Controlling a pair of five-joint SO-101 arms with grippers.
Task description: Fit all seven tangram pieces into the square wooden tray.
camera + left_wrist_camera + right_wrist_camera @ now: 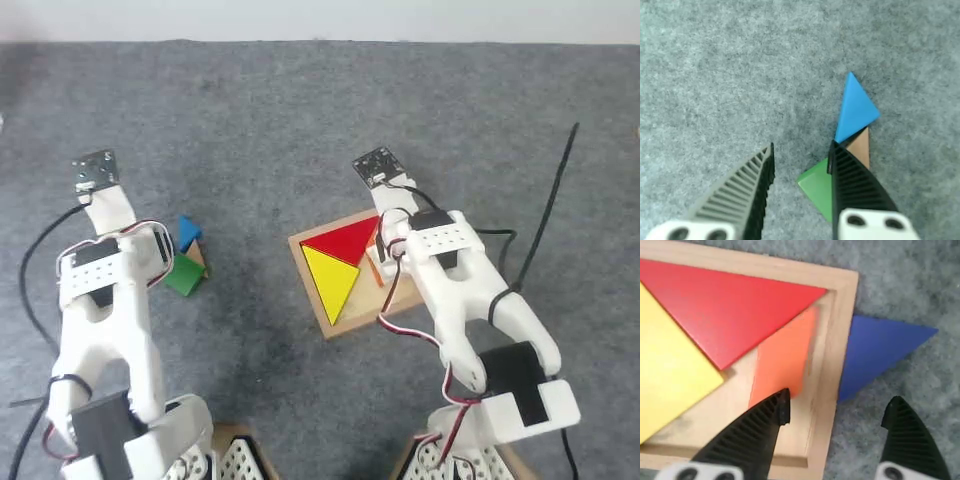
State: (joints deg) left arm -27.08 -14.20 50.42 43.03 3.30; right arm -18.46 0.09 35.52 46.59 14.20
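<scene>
- The square wooden tray [334, 326] lies on the grey carpet [250, 120], under the right arm.
- Inside the tray a red triangle [735, 305] and a yellow triangle [670, 375] lie flat, and they touch each other along one edge.
- An orange piece [782, 362] is also inside the tray, between the red triangle and the tray's rim. Its outline is blurred, so I cannot tell its exact shape.
- A dark blue triangle [877, 347] lies outside the tray on the carpet, with one side against the outer face of the rim.
- The right gripper [840, 397] hangs over the tray's rim with its jaws wide apart and nothing between them. One finger is above the tray's floor just beside the orange piece, the other is outside the tray near the dark blue triangle.
- Well apart from the tray, on the left arm's side, three pieces lie together: a light blue triangle [855, 107], a tan piece [860, 147] and a green piece [815, 187].
- The left gripper [801, 150] is above this group, far from the tray, spread apart and holding nothing. One finger covers part of the green and tan pieces.
</scene>
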